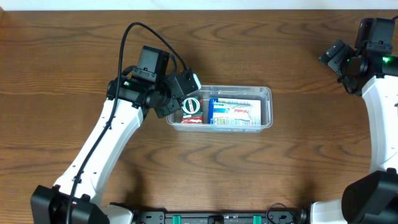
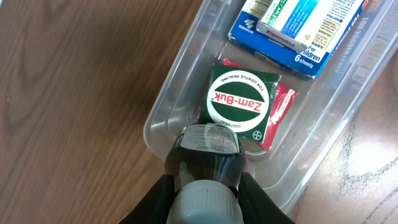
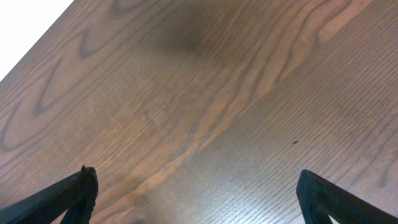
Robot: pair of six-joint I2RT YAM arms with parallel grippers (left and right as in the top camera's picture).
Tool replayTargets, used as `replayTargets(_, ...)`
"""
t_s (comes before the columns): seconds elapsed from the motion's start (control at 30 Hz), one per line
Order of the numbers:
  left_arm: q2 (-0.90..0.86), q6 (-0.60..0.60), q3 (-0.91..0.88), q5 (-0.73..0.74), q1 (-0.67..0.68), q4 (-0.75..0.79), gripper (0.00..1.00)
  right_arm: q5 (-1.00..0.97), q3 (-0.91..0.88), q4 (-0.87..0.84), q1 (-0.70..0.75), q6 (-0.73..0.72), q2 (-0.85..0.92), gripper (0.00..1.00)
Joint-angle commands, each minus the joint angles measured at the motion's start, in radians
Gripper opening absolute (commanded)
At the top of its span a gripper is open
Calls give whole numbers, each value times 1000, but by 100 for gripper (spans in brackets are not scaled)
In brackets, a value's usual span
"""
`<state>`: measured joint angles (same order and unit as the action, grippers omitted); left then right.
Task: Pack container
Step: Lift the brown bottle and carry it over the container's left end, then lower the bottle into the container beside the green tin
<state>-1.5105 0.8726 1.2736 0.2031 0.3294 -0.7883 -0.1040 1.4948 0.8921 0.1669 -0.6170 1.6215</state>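
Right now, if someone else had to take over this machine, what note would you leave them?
Left gripper: shut on a small white-capped bottle, at the left end of the container.
Right gripper: open, holding nothing, over bare table.
Done: the Zam-Buk box, a red packet under it and blue-and-white boxes lie in the container.
Left: probably release the bottle inside, then pull the arm back.

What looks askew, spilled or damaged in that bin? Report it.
Nothing is spilled or damaged. The green Zam-Buk packet lies slightly crooked on top of a red packet, at the end of the container where the left gripper holds a small bottle above it.
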Motion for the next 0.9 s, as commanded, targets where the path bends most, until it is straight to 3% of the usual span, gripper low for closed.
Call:
replayTargets(0.0,-24,18,-6,-2,-2,1,6,-3,3,-1,4,9,0,99)
replayTargets(0.43,-143,18,-6,-2,-2,13,6,-4,3,-1,4,8,0,99)
replayTargets(0.87,-134,51,3,-29,-2,84,6,-4,3,-1,4,9,0,99)
